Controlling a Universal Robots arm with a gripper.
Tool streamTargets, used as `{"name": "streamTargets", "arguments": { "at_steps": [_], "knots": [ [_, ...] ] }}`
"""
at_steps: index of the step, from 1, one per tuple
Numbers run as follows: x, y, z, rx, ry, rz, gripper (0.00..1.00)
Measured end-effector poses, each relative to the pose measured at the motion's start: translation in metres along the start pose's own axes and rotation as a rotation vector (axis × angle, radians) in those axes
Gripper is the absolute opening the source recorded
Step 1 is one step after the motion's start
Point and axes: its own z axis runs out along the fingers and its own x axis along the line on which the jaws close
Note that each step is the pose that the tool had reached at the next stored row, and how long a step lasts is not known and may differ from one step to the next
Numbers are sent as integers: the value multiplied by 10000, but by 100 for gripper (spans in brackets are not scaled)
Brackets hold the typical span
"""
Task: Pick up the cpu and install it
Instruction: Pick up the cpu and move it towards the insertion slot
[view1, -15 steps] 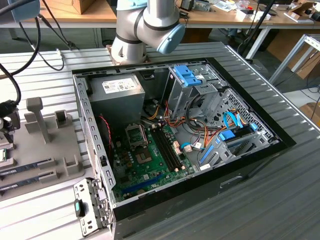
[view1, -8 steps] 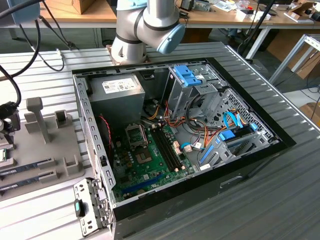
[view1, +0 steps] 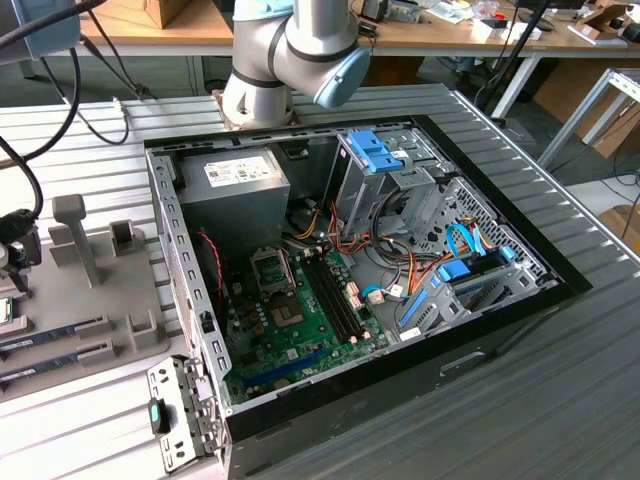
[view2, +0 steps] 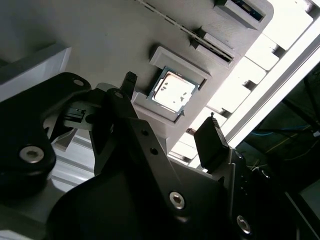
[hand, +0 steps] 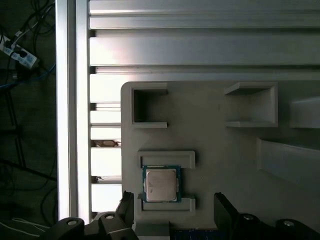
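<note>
2 gripper (view2: 171, 99) fingers (view2: 212, 145) gaping wide, holding nothing, hovering over the cpu (hand: 161, 184) at 9 o'clock from the case (view1: 470, 342); probably needing square centring.

Soft, even light is filling the computer case (view1: 166, 232) in the exterior view. In both wrist views glare is bleaching the aluminium slats (view2: 280, 65) (hand: 200, 50), and in the second the cpu too, leaving the gripper (view2: 171, 100) (hand: 173, 197) in dark silhouette.

Exterior view: high, oblique, over the black computer case (view1: 420, 365). Both wrist views: close behind the black gripper (hand: 172, 200), jaws spread, sharing the square silver-topped cpu (hand: 161, 184) between them.
</note>
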Motion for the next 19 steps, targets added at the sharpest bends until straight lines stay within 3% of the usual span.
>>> {"name": "streamTargets", "arguments": {
  "at_steps": [19],
  "knots": [
    [14,4,212,0,0,0,73]
  ]
}}
